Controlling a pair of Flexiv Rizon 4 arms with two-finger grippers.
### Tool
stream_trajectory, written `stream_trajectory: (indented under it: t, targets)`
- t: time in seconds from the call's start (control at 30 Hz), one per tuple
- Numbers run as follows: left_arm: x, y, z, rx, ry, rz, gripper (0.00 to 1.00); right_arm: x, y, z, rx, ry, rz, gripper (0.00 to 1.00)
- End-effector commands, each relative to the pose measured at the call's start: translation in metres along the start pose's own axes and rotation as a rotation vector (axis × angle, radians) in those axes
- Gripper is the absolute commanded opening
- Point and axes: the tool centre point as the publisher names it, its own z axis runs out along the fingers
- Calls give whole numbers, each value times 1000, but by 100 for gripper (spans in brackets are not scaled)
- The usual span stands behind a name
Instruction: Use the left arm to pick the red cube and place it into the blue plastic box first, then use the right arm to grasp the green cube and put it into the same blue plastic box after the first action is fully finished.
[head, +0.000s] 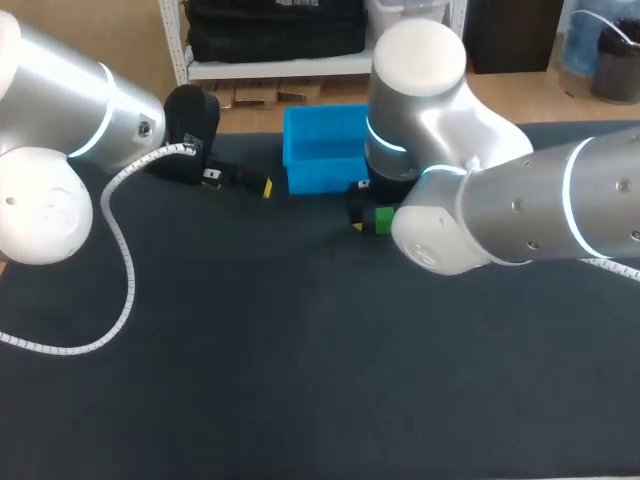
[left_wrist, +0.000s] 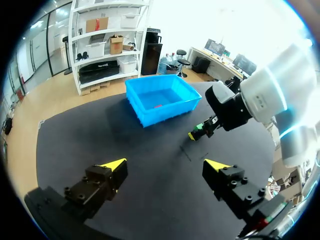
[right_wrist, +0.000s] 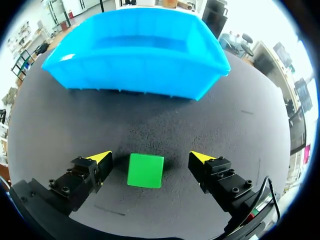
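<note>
The blue plastic box (right_wrist: 135, 75) sat at the far side of the mat (head: 300, 350), and the left gripper (left_wrist: 166, 164) hung back from it, fingers wide apart, empty. The right gripper (right_wrist: 151, 159) straddled the green cube (right_wrist: 145, 170) just short of the box, fingers apart and touching neither face. I judged it a light, rigid, flat-sided block, best pinched squarely on those two opposite faces. The red cube (left_wrist: 158, 105) showed small inside the box.

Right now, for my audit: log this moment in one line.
red cube: in blue box | left pincer: open, empty | right pincer: open, astride green cube
</note>
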Motion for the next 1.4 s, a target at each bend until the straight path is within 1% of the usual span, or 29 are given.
stream_trajectory:
  t: [0.03,0.43,0.6,0.77,0.93,1.03,1.2,1.33,1.4]
  targets:
    - [1,1,0,6,-3,2,100,-1,0,2,3,-2,8,0]
    - [1,1,0,6,-3,2,100,-3,-3,2,-15,-9,33,0]
    - [1,1,0,6,-3,2,100,-5,-8,-8,-19,-18,44,0]
    - [1,1,0,6,-3,2,100,-10,-13,-36,-31,-56,44,0]
    - [1,1,0,6,-3,2,100,-14,-22,-78,-60,-115,59,0]
    - [1,1,0,6,-3,2,100,-13,-26,-104,-78,-148,68,0]
    - [1,1,0,6,-3,2,100,-9,-30,-140,-114,-190,71,0]
    - [1,1,0,6,-3,2,100,-2,-27,-160,-134,-219,51,0]
    - [1,1,0,6,-3,2,100,0,-25,-163,-144,-223,46,0]
